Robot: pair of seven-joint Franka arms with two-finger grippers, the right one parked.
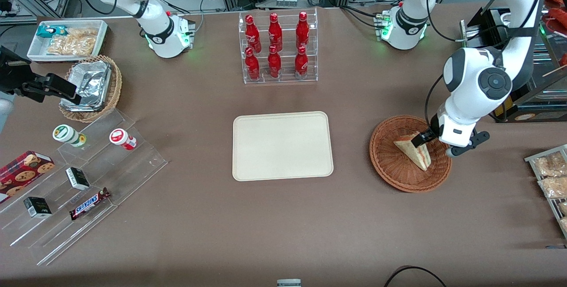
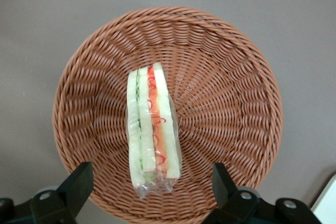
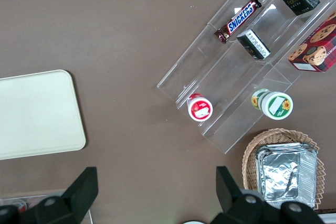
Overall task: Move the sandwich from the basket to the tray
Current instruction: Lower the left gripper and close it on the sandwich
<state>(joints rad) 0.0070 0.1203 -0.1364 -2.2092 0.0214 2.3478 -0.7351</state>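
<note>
The clear-wrapped sandwich (image 1: pixel 414 151) lies in the reddish-brown wicker basket (image 1: pixel 390 167), its red-orange and green filling edge facing up in the left wrist view (image 2: pixel 152 129). The basket (image 2: pixel 226 93) fills most of that view. My gripper (image 1: pixel 421 138) hangs well above the basket over the sandwich, fingers (image 2: pixel 79 182) spread wide on either side of the sandwich's wrapped end, touching nothing. The cream-beige tray (image 1: pixel 248 167) lies flat at the table's middle, beside the basket toward the parked arm's end; it also shows in the right wrist view (image 3: pixel 37 114).
A clear rack of red bottles (image 1: pixel 277 48) stands farther from the front camera than the tray. Snack packets (image 1: pixel 549 176) sit at the working arm's table edge. A clear stepped shelf (image 1: pixel 84 176), a tan foil-container basket (image 1: pixel 95 87) and a white snack bin (image 1: pixel 66 39) are toward the parked arm's end.
</note>
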